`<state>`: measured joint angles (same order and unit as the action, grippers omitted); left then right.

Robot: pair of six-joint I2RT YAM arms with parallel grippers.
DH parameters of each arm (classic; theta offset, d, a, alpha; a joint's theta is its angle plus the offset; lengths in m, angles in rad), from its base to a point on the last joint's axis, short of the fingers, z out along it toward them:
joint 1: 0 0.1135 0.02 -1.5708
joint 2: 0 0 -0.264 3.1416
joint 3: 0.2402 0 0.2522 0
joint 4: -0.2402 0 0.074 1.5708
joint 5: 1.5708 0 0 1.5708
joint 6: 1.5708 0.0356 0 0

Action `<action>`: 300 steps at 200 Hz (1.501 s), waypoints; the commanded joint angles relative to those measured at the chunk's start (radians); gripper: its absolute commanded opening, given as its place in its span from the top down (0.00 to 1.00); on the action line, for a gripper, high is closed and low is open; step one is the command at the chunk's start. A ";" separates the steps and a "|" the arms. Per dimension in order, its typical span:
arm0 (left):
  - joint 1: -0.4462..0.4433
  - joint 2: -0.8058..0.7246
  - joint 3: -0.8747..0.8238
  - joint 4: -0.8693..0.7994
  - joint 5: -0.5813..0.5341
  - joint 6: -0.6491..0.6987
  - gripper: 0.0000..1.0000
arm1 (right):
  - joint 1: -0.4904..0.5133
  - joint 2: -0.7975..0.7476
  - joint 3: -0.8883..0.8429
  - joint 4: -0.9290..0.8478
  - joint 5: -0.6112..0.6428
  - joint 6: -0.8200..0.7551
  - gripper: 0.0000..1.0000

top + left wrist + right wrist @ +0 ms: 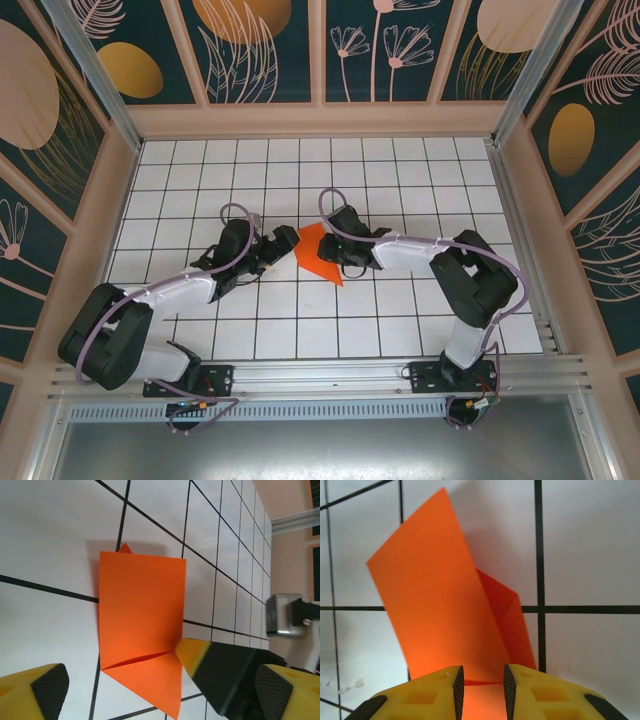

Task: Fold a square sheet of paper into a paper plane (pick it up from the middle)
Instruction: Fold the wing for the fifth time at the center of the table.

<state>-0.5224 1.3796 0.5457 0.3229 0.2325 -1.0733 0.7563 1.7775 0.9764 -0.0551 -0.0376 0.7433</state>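
There is one square sheet of paper [318, 253], two arms [170, 290] and one table [400, 180].

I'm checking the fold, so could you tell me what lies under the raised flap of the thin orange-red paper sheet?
A folded layer of the thin orange-red paper sheet peeks out; the white gridded table beneath is covered.

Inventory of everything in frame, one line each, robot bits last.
square sheet of paper: 1, orange-red, table middle, partly folded, one flap raised
table: 1, white tiles with black grid lines, under both arms
wall panels: several, dark teal with floral print, around the table
rail: 1, silver, near edge, carrying the arm bases
left gripper: 1, yellow fingers, wide open, beside paper's left edge
right gripper: 1, yellow fingers, paper between the tips
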 commanded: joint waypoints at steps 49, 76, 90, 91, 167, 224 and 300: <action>-0.001 0.053 -0.013 0.071 0.072 -0.073 0.04 | -0.015 0.030 -0.044 0.022 -0.039 0.014 0.73; -0.012 0.084 -0.004 0.066 0.097 -0.075 0.10 | -0.033 0.026 -0.066 0.030 -0.047 0.010 0.76; -0.020 0.102 0.003 0.065 0.105 -0.076 0.14 | -0.042 0.025 -0.083 0.049 -0.066 0.009 0.76; -0.020 0.103 0.003 0.065 0.105 -0.076 0.15 | -0.043 0.025 -0.084 0.051 -0.068 0.010 0.76; -0.048 0.201 0.029 0.112 0.138 -0.096 0.36 | -0.101 0.015 -0.168 0.173 -0.205 0.034 0.76; -0.048 0.250 0.033 0.163 0.162 -0.121 0.37 | -0.115 0.017 -0.189 0.206 -0.225 0.050 0.77; -0.048 0.300 0.065 0.172 0.188 -0.125 0.37 | -0.117 0.018 -0.203 0.218 -0.232 0.054 0.77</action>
<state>-0.5644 1.6516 0.5793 0.4652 0.3901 -1.1881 0.6468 1.7866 0.8085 0.2054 -0.2905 0.7914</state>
